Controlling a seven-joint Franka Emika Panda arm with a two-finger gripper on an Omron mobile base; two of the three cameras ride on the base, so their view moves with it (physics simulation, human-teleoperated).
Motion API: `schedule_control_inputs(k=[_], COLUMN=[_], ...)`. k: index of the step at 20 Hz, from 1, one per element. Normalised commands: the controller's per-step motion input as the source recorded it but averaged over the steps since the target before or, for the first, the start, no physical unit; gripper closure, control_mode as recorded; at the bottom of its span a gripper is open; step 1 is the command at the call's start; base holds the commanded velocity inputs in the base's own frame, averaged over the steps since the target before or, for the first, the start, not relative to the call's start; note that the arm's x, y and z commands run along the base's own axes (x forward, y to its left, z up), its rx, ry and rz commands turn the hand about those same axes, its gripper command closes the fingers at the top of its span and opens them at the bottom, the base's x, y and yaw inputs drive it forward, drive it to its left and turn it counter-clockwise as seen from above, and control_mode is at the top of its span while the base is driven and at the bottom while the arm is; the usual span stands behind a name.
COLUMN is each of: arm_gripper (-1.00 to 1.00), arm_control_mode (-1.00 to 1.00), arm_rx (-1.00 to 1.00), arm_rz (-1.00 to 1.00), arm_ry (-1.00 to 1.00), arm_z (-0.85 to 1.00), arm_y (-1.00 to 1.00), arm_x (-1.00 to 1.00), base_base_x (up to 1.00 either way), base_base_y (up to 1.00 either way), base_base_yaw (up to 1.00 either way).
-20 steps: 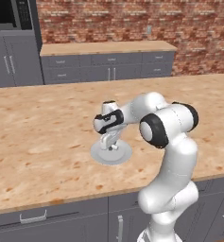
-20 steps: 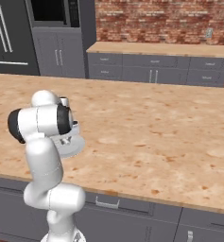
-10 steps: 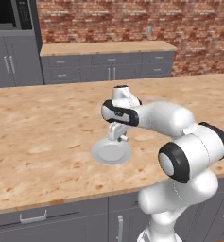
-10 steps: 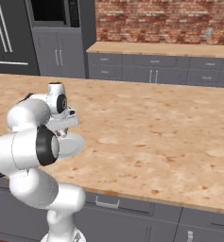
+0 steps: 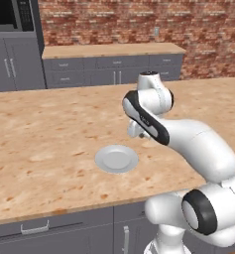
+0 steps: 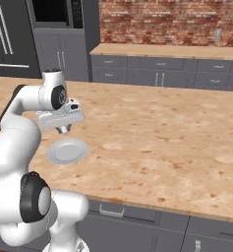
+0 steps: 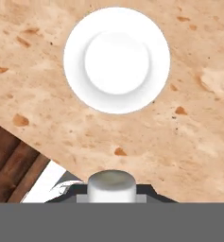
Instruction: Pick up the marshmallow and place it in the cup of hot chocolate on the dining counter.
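gripper (image 6: 64, 129): pinching 1 marshmallow (image 7: 111, 186), held above dining counter (image 5: 49, 129) | plate (image 5: 116, 158): 1, round, bare, flat on counter, just beside gripper

Brick wall (image 5: 139, 20), grey cabinets (image 6: 162, 74).

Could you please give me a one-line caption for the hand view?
Marshmallow held in the gripper above the dining counter, with the round plate below.
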Motion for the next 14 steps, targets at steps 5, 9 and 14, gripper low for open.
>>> schedule_control_inputs(k=[5,9,14], arm_gripper=[1.00,1.00,1.00], arm_control_mode=[-1.00,-1.00,-1.00], arm_rx=[-0.07,-0.04,-0.01], arm_rz=[-0.12,-0.14,-0.16], arm_ry=[0.07,0.09,0.02], arm_z=[0.99,0.69,0.35], arm_y=[-0.54,-0.51,-0.28], arm_x=[-0.28,-0.35,-0.33], base_base_x=[0.00,0.00,0.00], base_base_y=[0.00,0.00,0.00], base_base_yaw=[0.00,0.00,0.00])
